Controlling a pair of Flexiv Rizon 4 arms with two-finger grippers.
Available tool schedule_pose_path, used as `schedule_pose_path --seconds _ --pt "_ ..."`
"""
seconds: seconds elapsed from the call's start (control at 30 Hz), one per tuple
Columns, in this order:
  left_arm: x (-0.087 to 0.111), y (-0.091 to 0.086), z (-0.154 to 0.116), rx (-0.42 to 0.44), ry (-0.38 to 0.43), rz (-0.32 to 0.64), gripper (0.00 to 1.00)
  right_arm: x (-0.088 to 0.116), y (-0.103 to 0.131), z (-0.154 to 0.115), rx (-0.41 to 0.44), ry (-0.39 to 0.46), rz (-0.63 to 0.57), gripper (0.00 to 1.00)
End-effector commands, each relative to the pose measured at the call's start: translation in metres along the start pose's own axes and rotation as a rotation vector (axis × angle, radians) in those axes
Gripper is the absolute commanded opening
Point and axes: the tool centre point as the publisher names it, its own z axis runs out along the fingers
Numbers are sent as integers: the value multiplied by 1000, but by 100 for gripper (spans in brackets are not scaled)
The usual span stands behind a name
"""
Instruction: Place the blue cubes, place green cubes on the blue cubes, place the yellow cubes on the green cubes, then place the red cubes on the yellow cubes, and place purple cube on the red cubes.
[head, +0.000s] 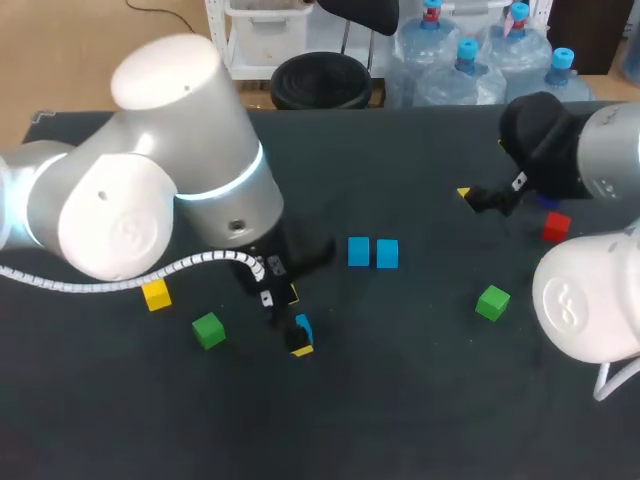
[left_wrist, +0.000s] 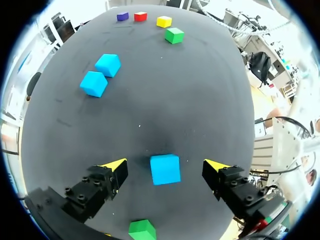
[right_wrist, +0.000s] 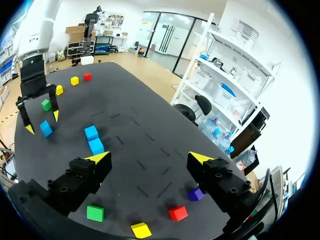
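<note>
**Three blue cubes, one short of the row**

Three blue cubes made up the base layer, and only two were together: the blue pair (head: 359, 251) sat side by side mid-tabletop (head: 400, 400). The third blue cube (left_wrist: 165, 169) lay near the pair, on the left arm's side, probably because it still had to join them before any green could go on top.

The left pincer (left_wrist: 166, 165) straddled that cube with its fingers spread wide. Neither tip touched it, so the pincer was released and held nothing.

The right pincer (right_wrist: 150, 158) hung well away on the pair's other side, over the red cube (right_wrist: 177, 213) and purple cube (right_wrist: 195, 194). It was equally wide open and empty, apparently kept clear of the left arm.
</note>
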Motion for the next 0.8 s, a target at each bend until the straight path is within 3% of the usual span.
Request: schedule_pose_path --seconds 0.03,0.07,0.17,0.27,0.5,0.8 --pt "-1 2 4 1 5 -2 67 0 -1 -1 -2 1 0 100" --pt "0 2 5 1 7 -2 66 0 -1 -1 -2 1 0 100" --pt "1 4 8 3 12 -6 41 0 -1 -1 -2 1 0 100" --pt "3 6 9 5 15 -11 3 0 -1 -1 -2 1 0 100" --pt "4 12 2 10 15 -20 0 0 -1 -1 -2 1 0 100" --pt "5 31 -11 14 4 36 0 0 -1 -1 -2 1 0 100"
